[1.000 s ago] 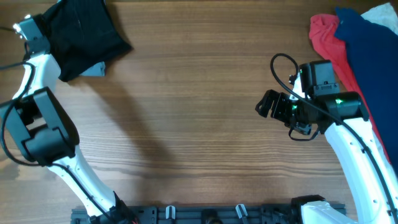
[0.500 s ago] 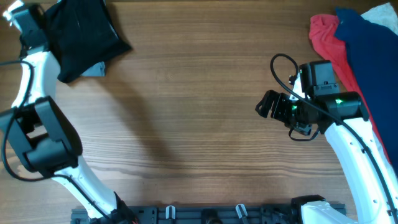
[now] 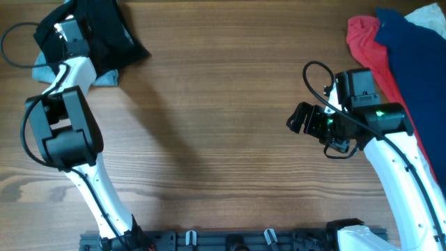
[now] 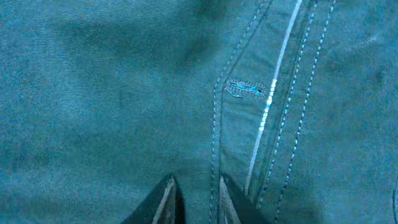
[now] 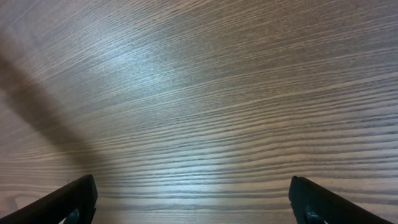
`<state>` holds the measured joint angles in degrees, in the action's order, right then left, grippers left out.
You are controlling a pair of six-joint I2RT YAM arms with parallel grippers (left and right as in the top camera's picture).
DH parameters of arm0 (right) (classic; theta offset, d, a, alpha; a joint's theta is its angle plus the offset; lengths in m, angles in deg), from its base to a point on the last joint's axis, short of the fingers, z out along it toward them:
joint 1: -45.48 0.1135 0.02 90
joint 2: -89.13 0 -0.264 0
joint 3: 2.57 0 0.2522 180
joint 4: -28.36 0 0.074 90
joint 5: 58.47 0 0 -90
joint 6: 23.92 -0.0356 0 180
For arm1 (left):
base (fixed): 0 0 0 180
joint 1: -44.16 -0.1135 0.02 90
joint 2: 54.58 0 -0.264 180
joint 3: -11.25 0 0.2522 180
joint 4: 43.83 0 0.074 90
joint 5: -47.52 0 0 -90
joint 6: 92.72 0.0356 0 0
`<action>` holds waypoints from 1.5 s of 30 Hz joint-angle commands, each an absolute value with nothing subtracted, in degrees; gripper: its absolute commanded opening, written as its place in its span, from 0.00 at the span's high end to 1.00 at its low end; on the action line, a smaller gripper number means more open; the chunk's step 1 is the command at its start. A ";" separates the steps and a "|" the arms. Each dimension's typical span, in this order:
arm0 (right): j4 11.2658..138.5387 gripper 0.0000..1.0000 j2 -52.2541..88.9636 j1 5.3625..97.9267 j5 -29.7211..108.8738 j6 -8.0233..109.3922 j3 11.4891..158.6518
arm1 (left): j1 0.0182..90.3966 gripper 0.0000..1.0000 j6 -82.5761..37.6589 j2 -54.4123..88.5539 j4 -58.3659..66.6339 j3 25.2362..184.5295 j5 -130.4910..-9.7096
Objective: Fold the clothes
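The black garment (image 3: 104, 31) lies bunched at the table's far left corner. My left gripper (image 3: 70, 31) sits over its left part. In the left wrist view dark fabric (image 4: 124, 93) with a pocket seam and light stitching fills the frame. The left fingertips (image 4: 196, 199) are nearly together with a strip of that fabric between them. My right gripper (image 3: 301, 117) is open and empty at the right of the table. In the right wrist view its fingers (image 5: 193, 205) spread wide over bare wood.
Light-blue denim (image 3: 106, 78) pokes out from under the black garment. A red garment (image 3: 362, 38) and a navy-blue one (image 3: 401, 49) lie piled at the far right corner, with something white (image 3: 428, 15) behind them. The wooden table (image 3: 223, 125) spans the view.
My left gripper has swung from beyond the garment's left edge rightward onto the black fabric. The right arm has not moved.
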<state>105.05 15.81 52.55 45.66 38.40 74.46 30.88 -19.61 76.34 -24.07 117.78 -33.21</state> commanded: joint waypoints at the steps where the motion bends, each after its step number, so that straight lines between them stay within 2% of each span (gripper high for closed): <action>1: 104.88 0.00 16.70 52.55 46.63 39.54 75.27 | 31.21 0.51 -19.82 72.97 -22.48 117.91 -36.05; 2: 104.49 0.00 16.70 52.55 47.59 39.56 75.38 | 31.21 0.41 -19.85 69.76 -21.95 117.91 -36.05; 3: 104.31 0.01 16.70 52.55 47.67 39.62 75.90 | 31.25 0.36 -19.87 66.85 -21.36 117.91 -36.05; 4: 104.11 0.01 16.73 52.55 47.67 40.32 76.67 | 31.47 0.21 -19.87 62.94 -20.42 117.91 -36.07; 6: 104.29 0.01 16.79 52.55 46.78 40.70 79.09 | 32.04 0.00 -19.87 56.56 -18.28 117.91 -36.40; 9: 106.06 0.01 17.19 52.55 46.38 42.95 85.74 | 33.57 0.01 -19.87 45.19 -11.70 117.91 -40.59; 12: 112.22 0.01 18.74 52.55 46.60 44.87 91.59 | 35.56 0.00 -19.87 33.54 0.21 117.91 -43.22; 15: 117.12 0.00 23.63 52.55 46.30 48.19 92.14 | 36.80 0.00 -19.89 28.34 9.85 117.91 -44.16; 19: 122.76 0.01 34.23 52.55 43.78 49.37 92.14 | 39.84 0.00 -19.87 27.68 18.55 116.88 -51.87; 24: 126.45 0.01 43.89 52.55 43.32 47.27 92.14 | 46.95 0.00 -19.87 27.73 12.82 107.40 -54.67; 27: 125.73 0.06 48.18 52.55 41.86 46.47 91.31 | 51.91 0.00 -19.89 27.73 9.98 99.97 -54.67; 29: 124.59 0.06 51.89 52.55 34.04 42.58 89.23 | 55.69 0.00 -19.89 27.73 1.46 92.05 -54.65; 30: 123.94 0.01 52.97 52.55 30.65 39.56 88.51 | 56.93 0.00 -19.87 27.73 -2.81 88.91 -54.65; 32: 122.74 0.01 54.12 52.55 25.25 31.71 87.62 | 58.59 0.00 -19.87 27.73 -10.26 84.01 -54.63; 35: 122.69 0.01 53.51 52.55 22.01 25.33 87.62 | 58.73 0.00 -19.87 27.73 -11.20 82.70 -54.63; 45: 122.71 0.01 53.45 52.55 22.10 25.40 87.62 | 58.73 0.00 -19.87 27.73 -10.98 82.70 -54.65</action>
<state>123.02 53.73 52.57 23.52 26.45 87.92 58.75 -19.98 27.94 -10.83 83.00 -54.36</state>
